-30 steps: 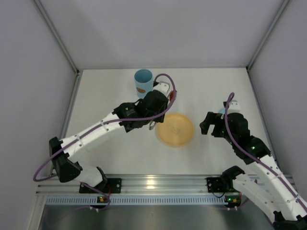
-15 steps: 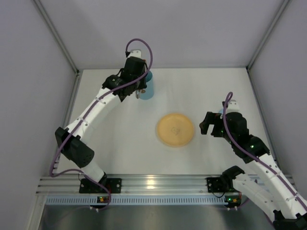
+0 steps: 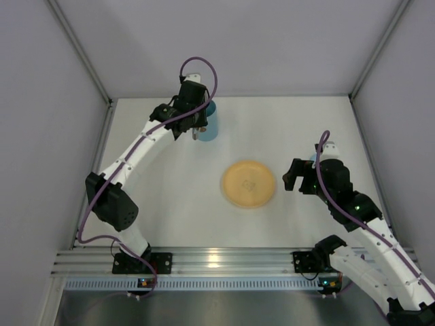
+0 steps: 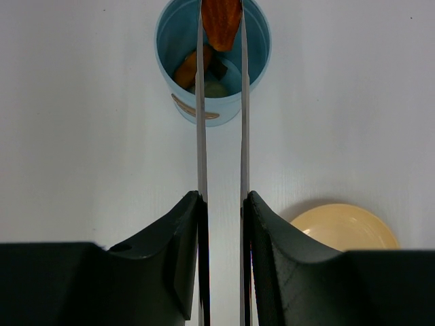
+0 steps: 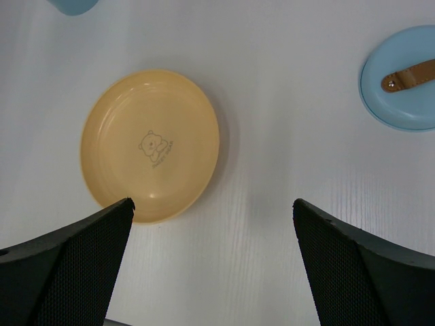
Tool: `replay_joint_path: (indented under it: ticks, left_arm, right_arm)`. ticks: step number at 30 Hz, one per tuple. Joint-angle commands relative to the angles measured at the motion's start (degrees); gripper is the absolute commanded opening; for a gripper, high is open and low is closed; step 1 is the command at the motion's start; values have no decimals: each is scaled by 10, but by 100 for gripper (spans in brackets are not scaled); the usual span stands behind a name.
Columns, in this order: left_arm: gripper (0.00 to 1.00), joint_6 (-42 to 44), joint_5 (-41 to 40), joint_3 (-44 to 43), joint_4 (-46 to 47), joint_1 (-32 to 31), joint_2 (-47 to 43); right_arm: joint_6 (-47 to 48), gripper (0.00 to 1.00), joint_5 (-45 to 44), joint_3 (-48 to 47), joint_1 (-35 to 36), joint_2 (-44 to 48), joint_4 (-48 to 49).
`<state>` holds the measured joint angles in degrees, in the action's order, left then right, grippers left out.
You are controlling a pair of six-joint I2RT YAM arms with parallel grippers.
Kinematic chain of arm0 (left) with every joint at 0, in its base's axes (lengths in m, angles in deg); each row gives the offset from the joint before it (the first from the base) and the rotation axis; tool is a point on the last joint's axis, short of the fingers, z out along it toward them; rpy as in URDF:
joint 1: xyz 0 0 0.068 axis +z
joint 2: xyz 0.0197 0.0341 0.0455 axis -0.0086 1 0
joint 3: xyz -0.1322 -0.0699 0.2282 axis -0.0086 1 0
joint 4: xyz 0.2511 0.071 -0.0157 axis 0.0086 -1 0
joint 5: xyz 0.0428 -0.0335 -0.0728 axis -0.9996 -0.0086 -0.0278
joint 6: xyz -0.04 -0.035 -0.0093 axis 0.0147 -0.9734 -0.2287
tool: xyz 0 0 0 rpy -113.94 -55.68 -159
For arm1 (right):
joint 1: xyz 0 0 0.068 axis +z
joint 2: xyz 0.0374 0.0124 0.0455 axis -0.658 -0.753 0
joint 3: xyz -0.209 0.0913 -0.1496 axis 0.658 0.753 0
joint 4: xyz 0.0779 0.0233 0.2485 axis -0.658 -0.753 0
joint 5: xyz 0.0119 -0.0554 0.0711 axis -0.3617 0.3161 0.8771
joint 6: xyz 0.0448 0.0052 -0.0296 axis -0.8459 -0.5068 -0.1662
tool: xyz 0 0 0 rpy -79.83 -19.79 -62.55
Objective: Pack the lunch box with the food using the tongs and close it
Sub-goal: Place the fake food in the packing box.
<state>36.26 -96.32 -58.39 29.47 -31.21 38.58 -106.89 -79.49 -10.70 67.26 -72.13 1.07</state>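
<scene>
Over white table [image 4: 81, 136], left jaws pinch tongs [image 4: 202, 136] holding food [image 4: 221, 24] above lunch box [image 4: 224, 107]; right jaws spread.

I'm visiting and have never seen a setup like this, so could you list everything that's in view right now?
Table: one, white, under everything.
Lunch box: one, light blue tub, lid off, near the back of the table, just left of centre.
Lid: one, light blue with a brown strap, flat on the table, right of the plate.
Plate: one, yellow-orange with a bear drawing, mid-table.
Tongs: one pair, silvery, tips over the lunch box.
Held food piece: one, reddish-orange, pinched between the tongs' tips.
Food pieces: about three, orange, dark brown and pale, inside the lunch box, partly hidden.
Left gripper: one, black, shut on the tongs.
Right gripper: one, black, open, above the table near the plate.
</scene>
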Motion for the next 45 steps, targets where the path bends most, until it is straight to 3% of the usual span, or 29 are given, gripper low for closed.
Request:
replay_joint_path:
  ticks: [1, 45]
  left_arm:
    - [36, 5, 2, 0, 28, 2, -12]
    - [42, 12, 16, 32, 34, 5, -21]
  right_arm:
    - [6, 99, -10, -30, 10, 6, -14]
    - [8, 99, -10, -36, 10, 0, -14]
